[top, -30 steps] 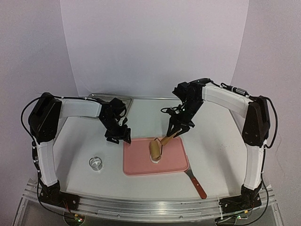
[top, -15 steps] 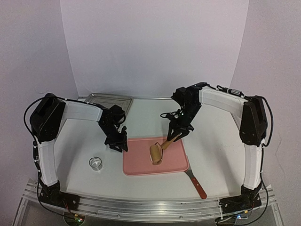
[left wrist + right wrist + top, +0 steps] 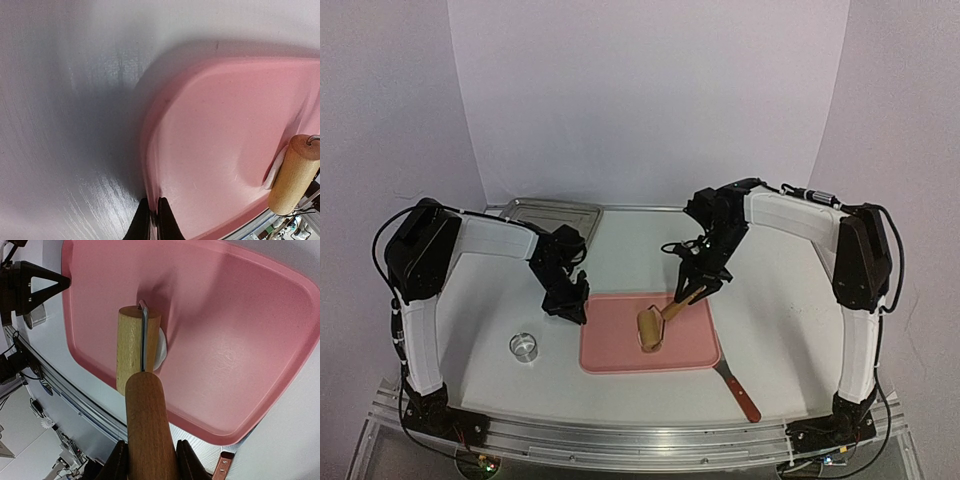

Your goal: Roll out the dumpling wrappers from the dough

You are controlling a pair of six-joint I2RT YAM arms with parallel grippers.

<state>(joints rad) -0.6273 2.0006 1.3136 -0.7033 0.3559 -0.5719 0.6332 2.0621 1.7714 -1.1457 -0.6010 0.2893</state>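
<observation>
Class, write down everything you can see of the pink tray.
The pink tray is a shallow rounded rectangle, plastic-looking and matte, with a low raised rim. It lies flat on the white table, between the arms. The left gripper pinches its rim at the far left corner. The wooden rolling pin, held by the right gripper, presses a bit of white dough on its floor. A spatula lies by its near right corner.

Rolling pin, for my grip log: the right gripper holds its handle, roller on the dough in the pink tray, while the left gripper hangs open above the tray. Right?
No: the left wrist view shows the left gripper shut on the rim of the pink tray, not open above it. The rest holds.
</observation>
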